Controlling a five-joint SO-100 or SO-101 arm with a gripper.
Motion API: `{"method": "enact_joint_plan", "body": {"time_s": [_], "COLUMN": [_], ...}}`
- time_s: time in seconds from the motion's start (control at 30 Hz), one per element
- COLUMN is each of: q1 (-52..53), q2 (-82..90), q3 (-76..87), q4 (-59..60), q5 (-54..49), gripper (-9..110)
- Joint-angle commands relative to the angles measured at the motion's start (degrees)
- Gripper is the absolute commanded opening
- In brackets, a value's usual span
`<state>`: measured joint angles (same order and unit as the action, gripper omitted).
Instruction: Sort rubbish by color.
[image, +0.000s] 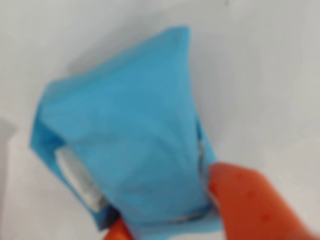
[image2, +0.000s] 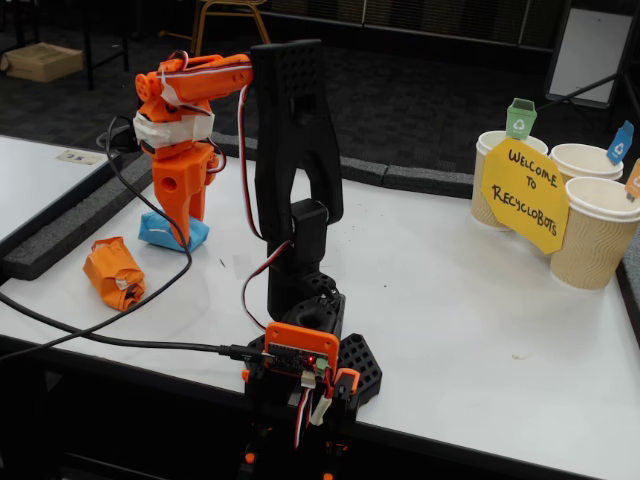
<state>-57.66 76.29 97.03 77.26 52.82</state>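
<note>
A light blue crumpled wad of rubbish (image: 135, 140) fills the wrist view, blurred and very close. Orange fingers (image: 250, 205) press against its lower right side, and another orange tip shows at the bottom left, so my gripper (image: 165, 220) looks shut on it. In the fixed view my gripper (image2: 178, 222) points straight down at the table's far left, onto the blue wad (image2: 165, 232), which still rests on the white table (image2: 450, 300). An orange wad (image2: 115, 272) lies loose a little nearer and to the left.
Three beige ribbed paper cups (image2: 590, 235) with small coloured flags stand at the far right behind a yellow sign (image2: 525, 193). The arm's black base (image2: 300, 340) sits at the front edge. A black cable (image2: 110, 335) runs across the table beside the orange wad.
</note>
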Motion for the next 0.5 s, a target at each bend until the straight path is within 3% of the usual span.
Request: {"method": "enact_joint_plan", "body": {"time_s": [0.0,0.27,0.47], "q1": [0.8,0.8,0.8], "q2": [2.5,7.5,20.2], "q3": [-4.7,-20.7,-21.6], "q4": [0.6,8.7,12.7], "q5": [0.2,-8.6,-18.2], "gripper": [0,0,0]}}
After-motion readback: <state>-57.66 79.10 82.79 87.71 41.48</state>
